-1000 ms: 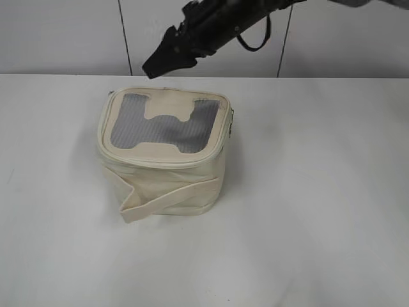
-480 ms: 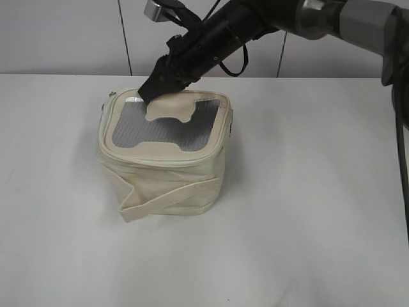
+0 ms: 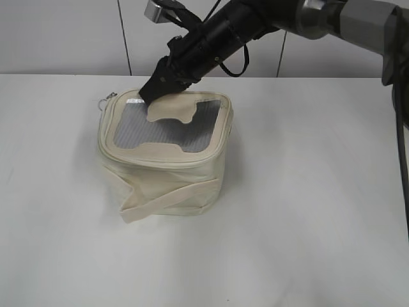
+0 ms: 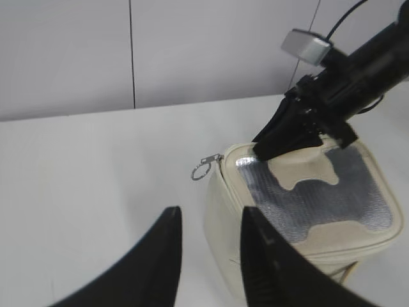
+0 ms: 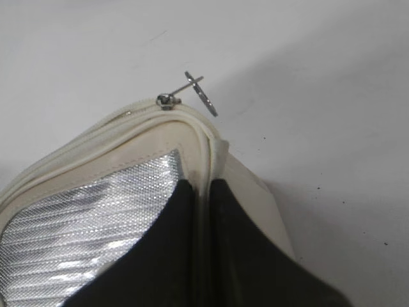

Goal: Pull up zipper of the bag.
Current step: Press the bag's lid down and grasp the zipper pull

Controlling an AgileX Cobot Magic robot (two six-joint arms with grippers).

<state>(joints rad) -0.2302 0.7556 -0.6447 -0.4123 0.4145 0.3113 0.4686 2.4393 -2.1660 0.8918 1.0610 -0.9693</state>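
The cream bag point(image 3: 163, 160) stands on the white table, its grey mesh window point(image 3: 160, 131) facing up. My right gripper point(image 3: 151, 93) reaches across from the right and is shut on the bag's far top rim, pinching the cream zip track point(image 5: 96, 137) between its fingers point(image 5: 203, 183). A silver ring pull point(image 5: 203, 96) sticks out at the corner just beyond the pinch; it also shows in the exterior view point(image 3: 102, 102) and left wrist view point(image 4: 201, 171). My left gripper point(image 4: 208, 214) is open and empty, moving toward the bag high over the table.
The white table point(image 3: 319, 192) spreads around the bag. A pale panelled wall point(image 3: 64, 38) stands behind. The bag's flat cream strap point(image 3: 169, 195) wraps its front side. The right arm's dark body point(image 3: 217, 32) slants over the table's back.
My right gripper has come down from above the back of the bag onto its far rim and closed on it. The ring pull now sticks out at the left corner.
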